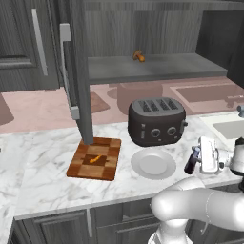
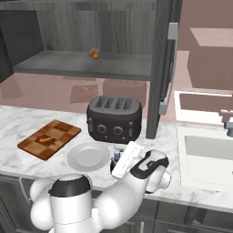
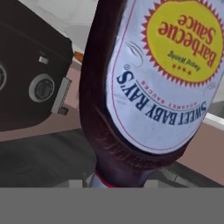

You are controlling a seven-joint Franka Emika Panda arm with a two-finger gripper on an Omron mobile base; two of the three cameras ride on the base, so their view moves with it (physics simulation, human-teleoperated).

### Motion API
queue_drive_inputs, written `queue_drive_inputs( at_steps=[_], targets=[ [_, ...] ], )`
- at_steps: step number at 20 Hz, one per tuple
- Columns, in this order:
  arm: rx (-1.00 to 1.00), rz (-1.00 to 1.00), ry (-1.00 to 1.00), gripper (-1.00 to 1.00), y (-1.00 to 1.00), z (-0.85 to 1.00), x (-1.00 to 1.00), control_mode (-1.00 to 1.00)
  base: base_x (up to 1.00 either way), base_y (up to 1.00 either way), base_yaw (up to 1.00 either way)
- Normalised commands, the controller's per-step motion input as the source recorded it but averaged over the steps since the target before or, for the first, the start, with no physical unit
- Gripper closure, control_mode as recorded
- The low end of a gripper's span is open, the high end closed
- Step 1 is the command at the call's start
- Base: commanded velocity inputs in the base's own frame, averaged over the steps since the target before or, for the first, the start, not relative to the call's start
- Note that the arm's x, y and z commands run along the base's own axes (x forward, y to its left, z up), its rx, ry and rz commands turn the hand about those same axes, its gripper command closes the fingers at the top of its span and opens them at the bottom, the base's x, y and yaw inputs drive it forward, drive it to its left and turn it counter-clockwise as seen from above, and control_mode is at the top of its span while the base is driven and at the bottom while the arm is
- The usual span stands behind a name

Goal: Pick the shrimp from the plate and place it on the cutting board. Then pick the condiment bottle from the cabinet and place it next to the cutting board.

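wooden cutting board [image 1: 94, 158] bearing one shrimp [image 1: 96, 158], one plate [image 1: 153, 164], claw [image 1: 199, 159] clamped on one condiment bottle [image 1: 192, 161]

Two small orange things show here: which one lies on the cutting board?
The shrimp, a thin curved piece at the middle of the cutting board. The mushroom-like piece sits on the cabinet shelf.

The condiment bottle [image 3: 144, 87] runs off the hand view's top edge, and the hand's own fingertips show on either side of its neck.
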Motion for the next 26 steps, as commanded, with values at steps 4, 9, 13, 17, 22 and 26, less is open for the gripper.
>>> queue_drive_inputs(
  at_steps=[4, 9, 13, 17, 22, 26],
  targets=[
    [0.00, 0.00, -0.07, 1.00, 0.00, 0.00, -0.03, -1.00, 0.00, 0.00, 0.00],
    [0.00, 0.00, -0.07, 1.00, 0.00, -0.01, -0.06, -1.00, 0.00, 0.00, 0.00],
    [0.00, 0.00, -0.04, 1.00, 0.00, -0.06, -0.02, -1.00, 0.00, 0.00, 0.00],
    [0.00, 0.00, 0.00, 1.00, 0.00, -0.20, 0.00, -1.00, 0.00, 0.00, 0.00],
    [0.00, 0.00, 0.00, 1.00, 0.00, -0.20, 0.00, -1.00, 0.00, 0.00, 0.00],
    [0.00, 0.00, 0.00, 1.00, 0.01, -0.14, 0.00, -1.00, 0.00, 0.00, 0.00]
  ],
)
